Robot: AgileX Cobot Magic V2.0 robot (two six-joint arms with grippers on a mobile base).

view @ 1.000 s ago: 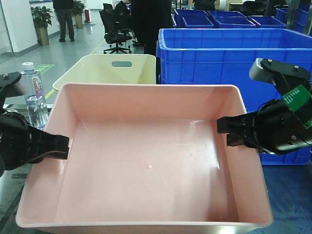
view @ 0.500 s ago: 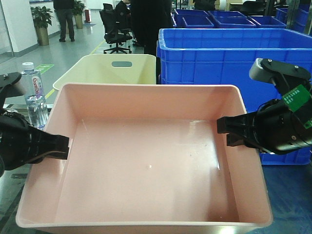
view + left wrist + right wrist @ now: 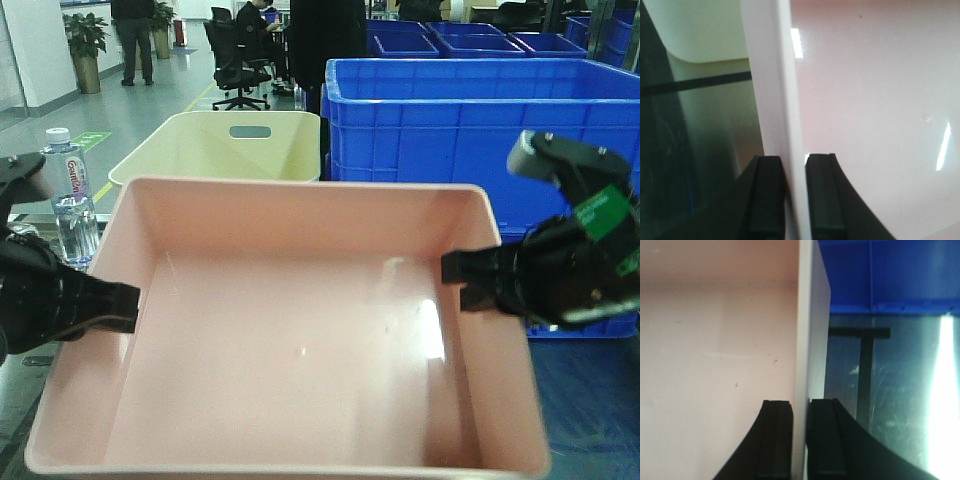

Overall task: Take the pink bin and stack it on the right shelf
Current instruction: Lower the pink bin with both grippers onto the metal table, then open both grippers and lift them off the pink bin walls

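Pale-pink plastic fills the front view: the shallow, wide rectangular pink bin with its rolled rim sits between our two arms, close under the camera. Our black left gripper is closed on the bin's left wall, one finger inside the tub and one outside, both pads pressed against the plastic. Our black right gripper pinches the bin's right wall the same way, one finger on the inner face and one on the outer. Just behind the bin's far left corner stands a taller cream plastic bin with a handle slot, and behind the far right corner rises a large ribbed blue plastic crate. Out beyond the bin's far left corner stands a clear plastic water bottle. Outside the bin's right wall and lower down lies a dark, glossy, reflective deck, with the blue crate at its far end; whether the bin's base touches that deck we cannot tell.
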